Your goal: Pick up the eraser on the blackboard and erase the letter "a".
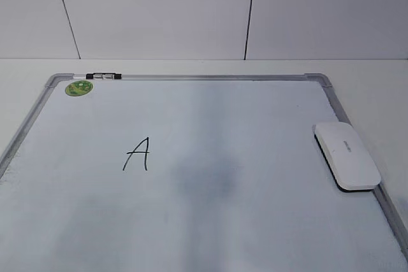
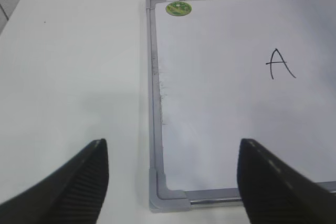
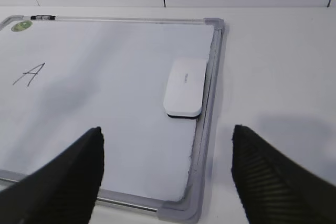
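Note:
The white oblong eraser (image 1: pixel 346 155) lies flat on the blackboard (image 1: pixel 191 77) against its right frame edge; it also shows in the right wrist view (image 3: pixel 184 86). No lowercase "a" shows on the board; a faint grey smudge (image 1: pixel 207 179) marks the middle. My left gripper (image 2: pixel 172 145) is open and empty above the board's near left corner (image 2: pixel 169 198). My right gripper (image 3: pixel 167 129) is open and empty above the near right corner (image 3: pixel 210 77), short of the eraser. Neither gripper shows in the exterior view.
A capital "A" (image 1: pixel 138 154) in black marker stands left of centre, also in the left wrist view (image 2: pixel 280 64) and the right wrist view (image 3: pixel 30 74). A round green sticker (image 1: pixel 79 88) sits at the far left corner, with a small black clip (image 1: pixel 102 76) on the top frame. White table surrounds the board.

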Tool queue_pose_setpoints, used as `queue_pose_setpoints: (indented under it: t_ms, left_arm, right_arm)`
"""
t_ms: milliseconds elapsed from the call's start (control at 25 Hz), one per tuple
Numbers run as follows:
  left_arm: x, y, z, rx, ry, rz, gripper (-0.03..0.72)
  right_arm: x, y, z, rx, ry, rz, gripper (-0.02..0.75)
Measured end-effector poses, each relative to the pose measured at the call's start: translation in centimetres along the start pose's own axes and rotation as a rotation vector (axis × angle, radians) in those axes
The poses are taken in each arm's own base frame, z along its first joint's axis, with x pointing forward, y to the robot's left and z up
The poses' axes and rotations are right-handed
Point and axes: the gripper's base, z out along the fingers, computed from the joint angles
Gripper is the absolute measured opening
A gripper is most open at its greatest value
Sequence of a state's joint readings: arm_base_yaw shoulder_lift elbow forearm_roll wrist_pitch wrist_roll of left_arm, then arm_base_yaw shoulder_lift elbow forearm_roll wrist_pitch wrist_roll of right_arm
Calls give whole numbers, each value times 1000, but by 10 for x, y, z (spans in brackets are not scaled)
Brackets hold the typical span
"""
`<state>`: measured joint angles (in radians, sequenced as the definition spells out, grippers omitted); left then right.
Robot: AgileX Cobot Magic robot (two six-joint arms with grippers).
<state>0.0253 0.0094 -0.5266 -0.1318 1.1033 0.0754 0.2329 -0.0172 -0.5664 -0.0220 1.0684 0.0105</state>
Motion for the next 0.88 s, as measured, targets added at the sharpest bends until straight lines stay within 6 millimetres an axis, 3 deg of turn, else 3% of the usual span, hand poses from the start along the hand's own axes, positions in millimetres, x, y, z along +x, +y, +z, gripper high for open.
queue_pose_setpoints:
  t_ms: [880]
  left_arm:
    - [4, 4, 4, -39, 24, 19, 498]
  right_arm:
    - [21, -1, 14, 12, 146, -9, 580]
